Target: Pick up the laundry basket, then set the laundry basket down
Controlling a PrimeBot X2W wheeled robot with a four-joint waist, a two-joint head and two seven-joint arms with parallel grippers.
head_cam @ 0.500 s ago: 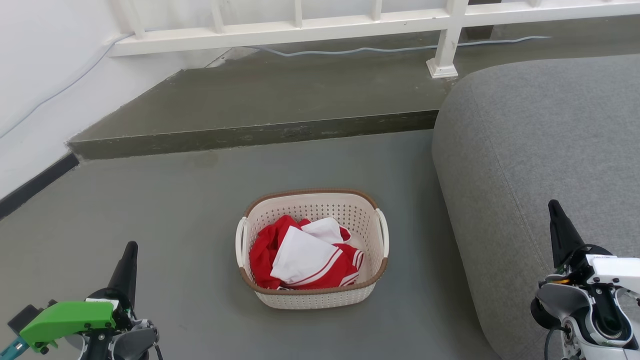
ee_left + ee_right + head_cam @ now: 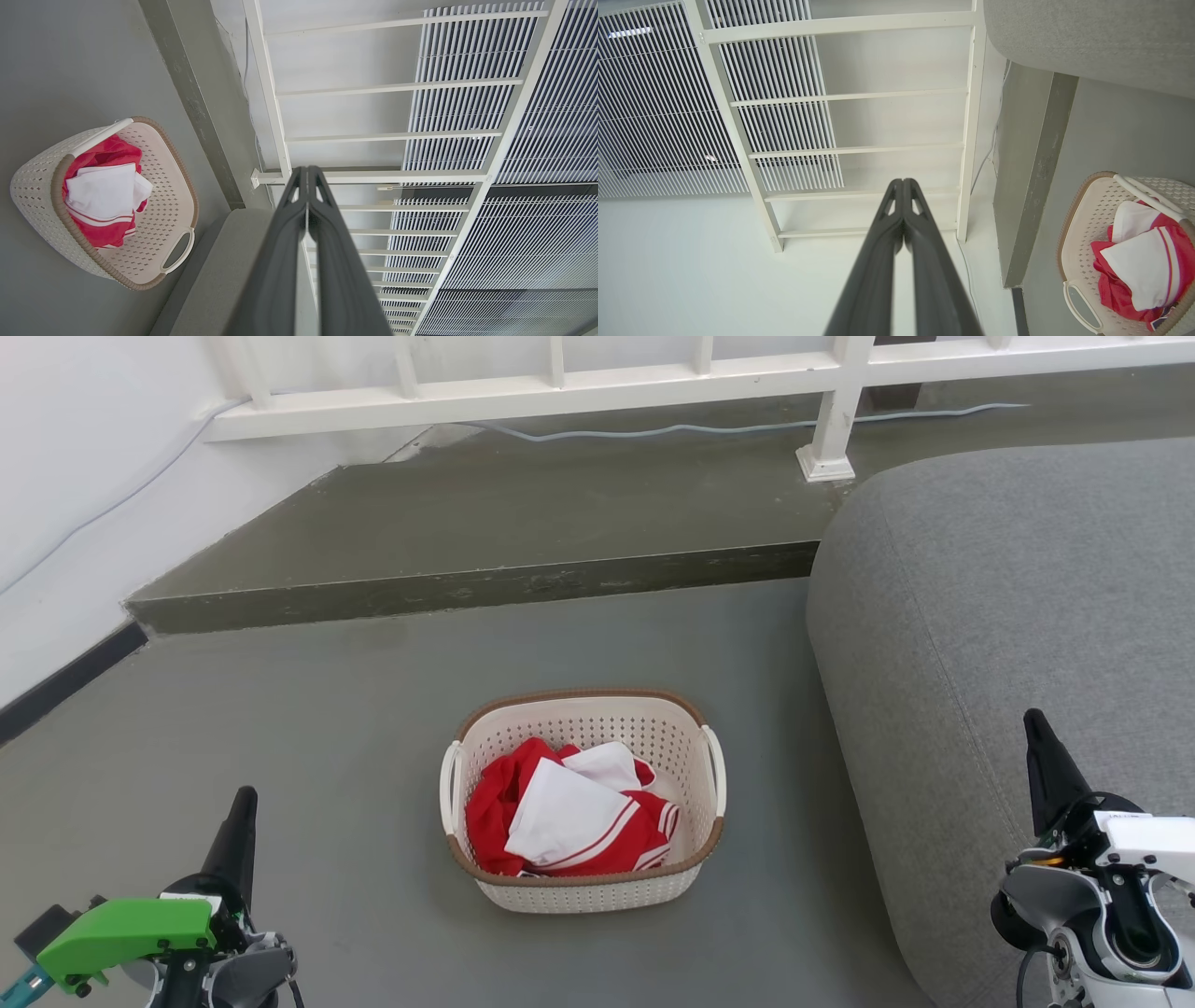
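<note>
Floor (image 2: 280, 728) is bordered by a grey sofa (image 2: 1008, 616) at right and a step (image 2: 467, 586) behind; the laundry basket (image 2: 579, 894) is set on it near the sofa, holding red-and-white clothes (image 2: 560, 812); left pincer (image 2: 246, 795) and right pincer (image 2: 1032, 719) are closed, empty, well apart from it.

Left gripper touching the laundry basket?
Apart. The head view shows a wide strip of bare grey floor between the left gripper and the laundry basket.

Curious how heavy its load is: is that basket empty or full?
Partly full: the laundry basket holds crumpled red and white clothes that stay below its top.
</note>
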